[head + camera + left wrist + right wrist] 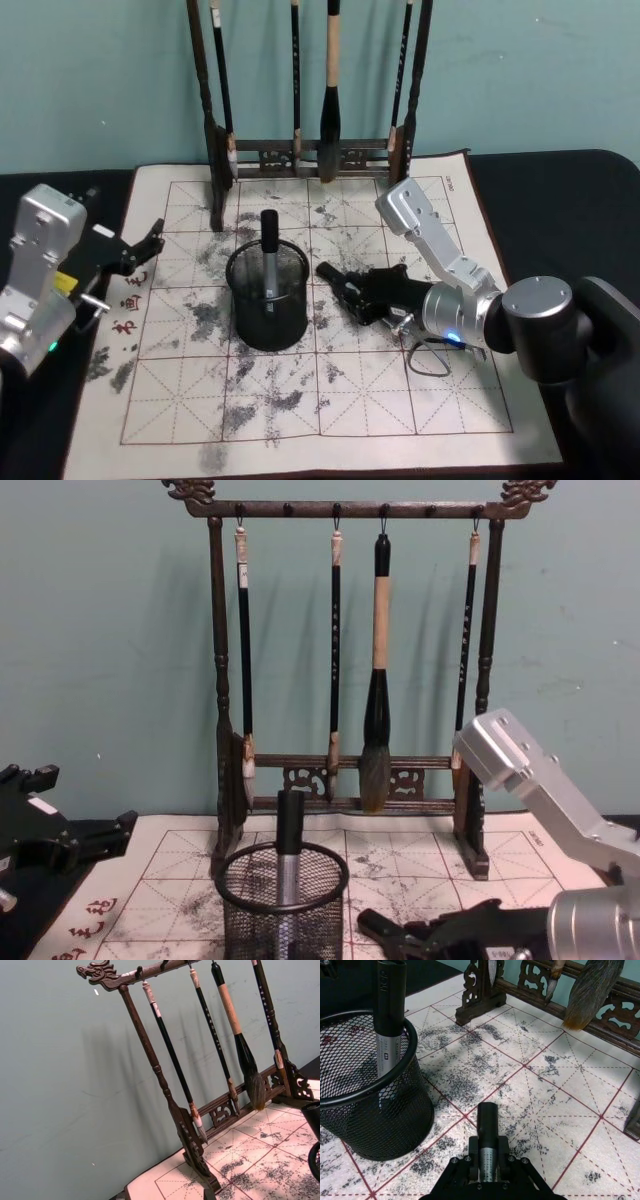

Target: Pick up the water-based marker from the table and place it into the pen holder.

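Marker gripped low beside the pen holder, not yet in.

Our right tool (487,1162) is clenched on the marker (487,1125), which lies near level and low at the worktop (330,400), cap aimed at the pen holder (385,1125) close by. We judge it must rise and tip upright to clear the rim. The holder, near the worktop's middle, contains a second marker (389,1010) standing on end. Our left tool (145,248) rests released at the left edge.
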